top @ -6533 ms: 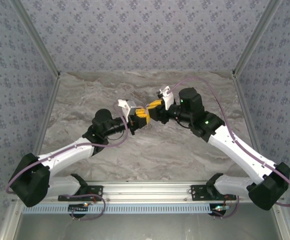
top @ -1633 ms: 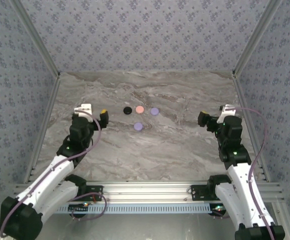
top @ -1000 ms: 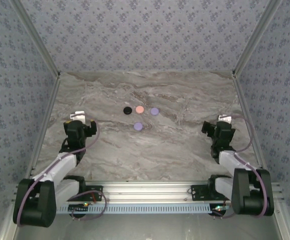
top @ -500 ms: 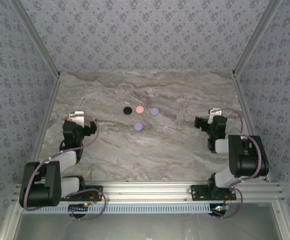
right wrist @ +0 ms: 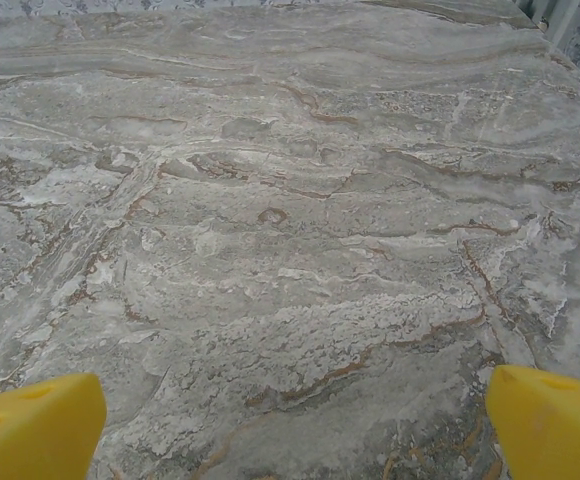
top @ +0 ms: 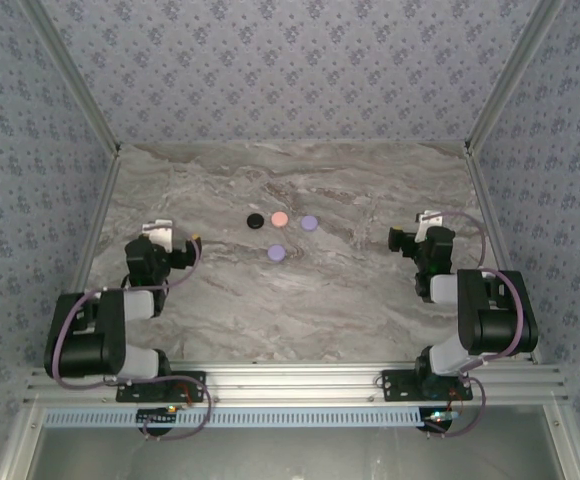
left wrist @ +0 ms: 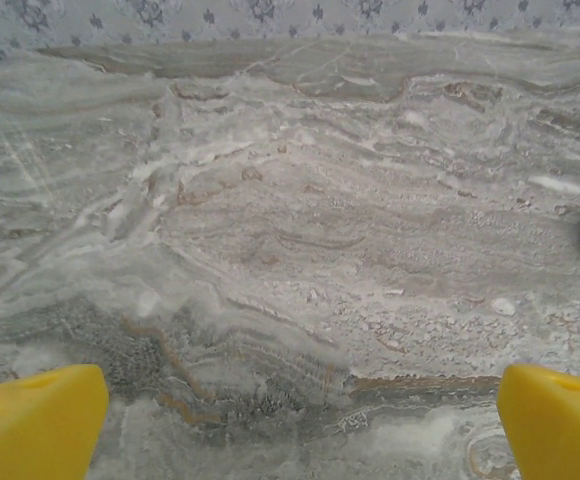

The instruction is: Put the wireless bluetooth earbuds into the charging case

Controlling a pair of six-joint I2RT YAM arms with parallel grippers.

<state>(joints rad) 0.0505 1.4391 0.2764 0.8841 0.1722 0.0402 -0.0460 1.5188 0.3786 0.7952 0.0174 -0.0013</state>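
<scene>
Charging cases (top: 279,218), four round discs, on table (top: 370,300)

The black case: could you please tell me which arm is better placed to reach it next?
Left, probably. The black case lies nearer the left tool than the right tool, and it shows at the left wrist view's right edge. Both tools are open.

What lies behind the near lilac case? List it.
Beyond the near lilac case lies a row of three round ones, apart from it: black case, pink case, far lilac case. Their insides are covered, so contents cannot be seen.
</scene>
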